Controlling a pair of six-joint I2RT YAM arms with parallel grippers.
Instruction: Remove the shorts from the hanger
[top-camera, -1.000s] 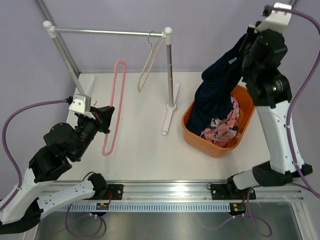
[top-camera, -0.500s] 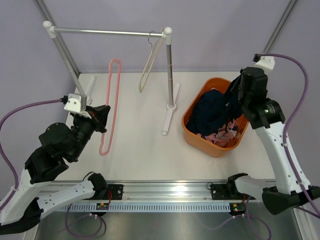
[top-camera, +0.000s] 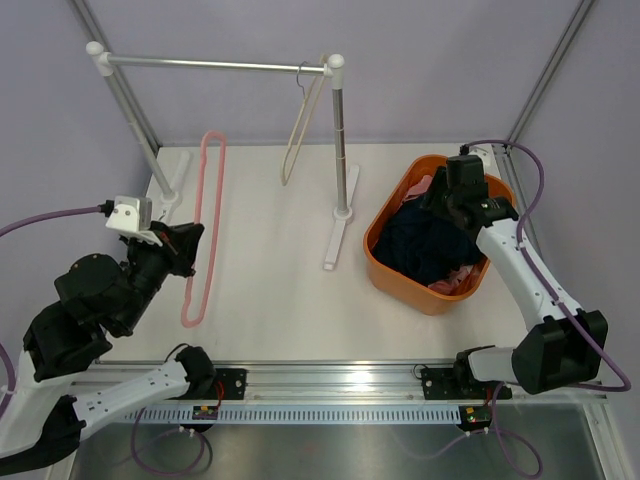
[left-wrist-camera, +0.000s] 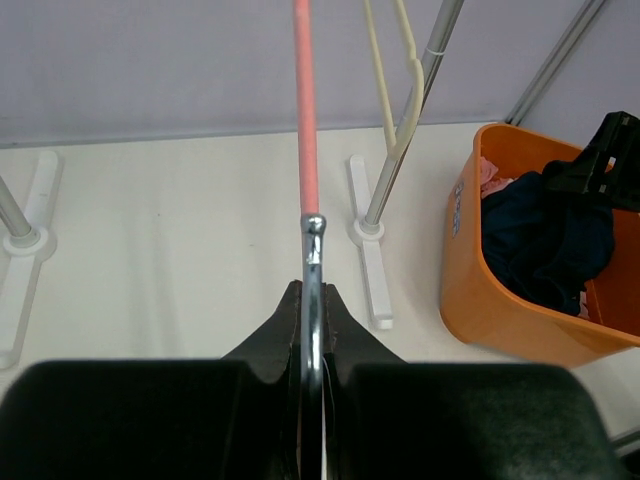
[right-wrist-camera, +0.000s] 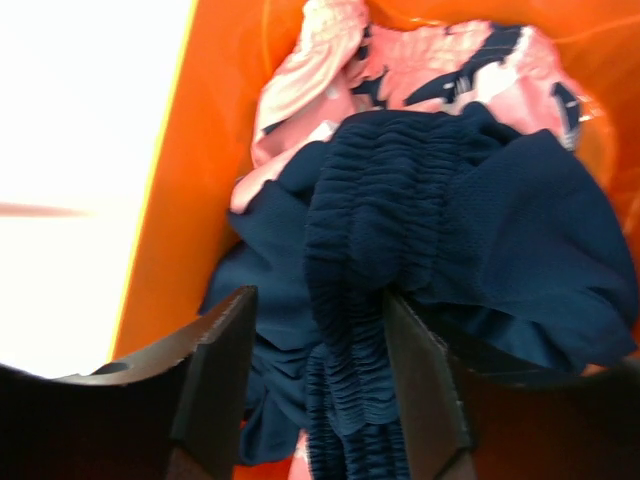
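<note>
While the plain dark navy cloth shorts (right-wrist-camera: 500, 240) lay bunched in the orange plastic basket (top-camera: 398, 283), over the pink blotch-patterned shorts (right-wrist-camera: 420, 55), we saw the right gripper (right-wrist-camera: 318, 300) straddling their ruched waistband (right-wrist-camera: 345, 200), jaws apart. Far left, the left gripper (left-wrist-camera: 312, 305) pinched the metal hook (left-wrist-camera: 312, 250) of the bare pink hanger (top-camera: 200, 235).

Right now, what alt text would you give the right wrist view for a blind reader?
The right gripper hangs open over an orange basket, with the gathered waistband of the navy shorts between its fingers. Pink patterned shorts lie beyond.
</note>
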